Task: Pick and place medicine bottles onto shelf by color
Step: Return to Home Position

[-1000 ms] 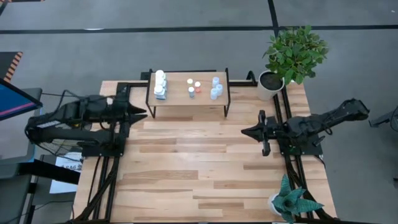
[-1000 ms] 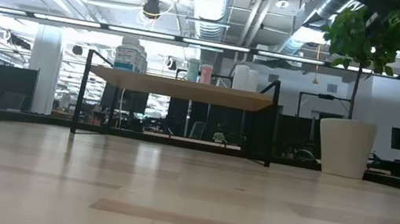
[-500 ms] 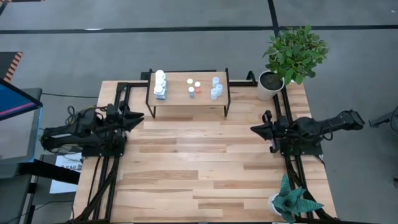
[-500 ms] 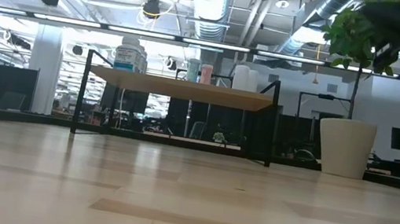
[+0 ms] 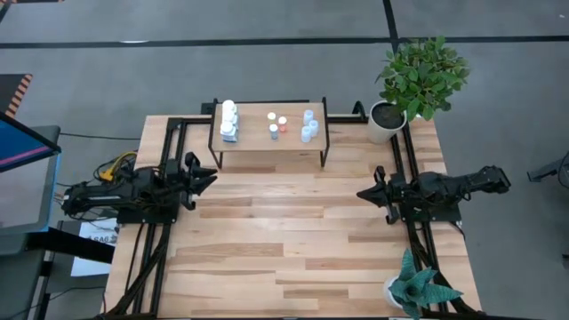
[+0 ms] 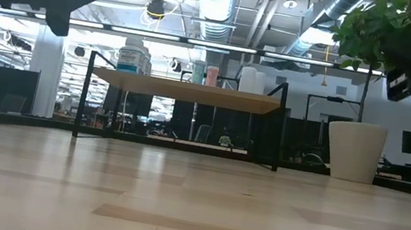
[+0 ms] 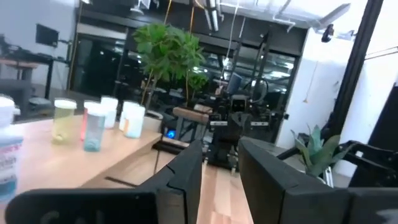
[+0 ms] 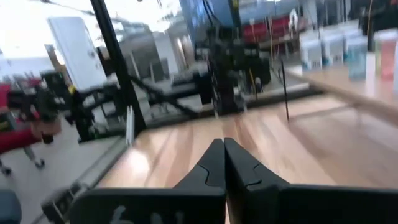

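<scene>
the table (image 5: 284, 240) is shown wide and bare across its middle, so plenty of open room is left between the two arms. the shelf (image 5: 267, 142) is set at the far edge, about centred, and the medicine bottles are lined up on its top: the white bottles (image 5: 229, 122) at the left end, the small capped bottles (image 5: 277, 124) in the middle, the pale-blue bottles (image 5: 308, 126) at the right end. the far right corner is taken by a leafy plant (image 5: 418, 76), the near right edge by a spiky plant (image 5: 416, 289).

the left gripper (image 5: 211, 175) is held by the left edge, near the shelf's left front leg, pointed inward. its fingers (image 7: 186, 171) are seen apart, nothing between them. the right gripper (image 5: 363, 192) is held by the right edge, pointed inward, its fingers (image 8: 214, 162) pressed together on nothing. both arms are stretched out flat beyond the table's side edges.
</scene>
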